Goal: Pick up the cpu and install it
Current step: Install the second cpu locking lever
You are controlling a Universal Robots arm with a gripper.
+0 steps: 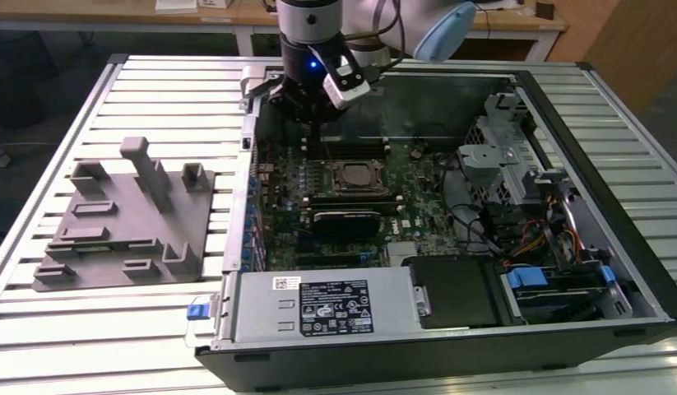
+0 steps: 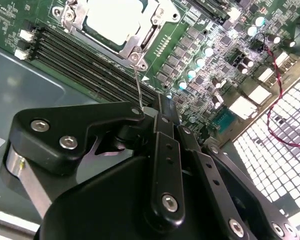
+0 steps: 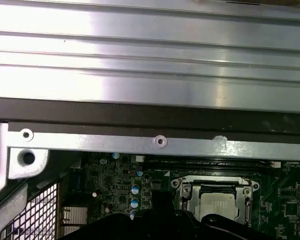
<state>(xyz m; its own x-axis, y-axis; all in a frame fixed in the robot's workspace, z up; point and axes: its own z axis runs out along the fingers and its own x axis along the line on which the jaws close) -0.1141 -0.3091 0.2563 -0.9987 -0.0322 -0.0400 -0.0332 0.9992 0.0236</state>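
Hanging above the far part of the open black desktop computer case [image 1: 601, 271], the black pincer [image 1: 312, 115] of the arm is pointing down at the green motherboard [image 1: 316, 214], just behind the square metal socket frame [image 1: 357, 177] as the exterior view is showing it. In the second wrist view the black fingers [image 2: 162, 150] of the pincer [image 2: 165, 107] are lying together with no gap visible between them, and nothing is being held there; a thin wire lever [image 2: 138, 87] of the socket is standing just beside the fingertips, and whether it is touching them I cannot tell. The small flat square cpu with the pale silver metal top [image 2: 115, 20] is sitting inside the socket frame on the motherboard, in both wrist views [image 3: 217, 205], and it is lying apart from the pincer. Black memory slots [image 2: 85, 67] are running beside the socket. The case is lying on its side on the pale slatted metal bench [image 1: 151, 82]. On the exterior view's left, a grey plastic fixture plate with upright posts [image 1: 130, 222] is resting on the bench, well apart from the arm.
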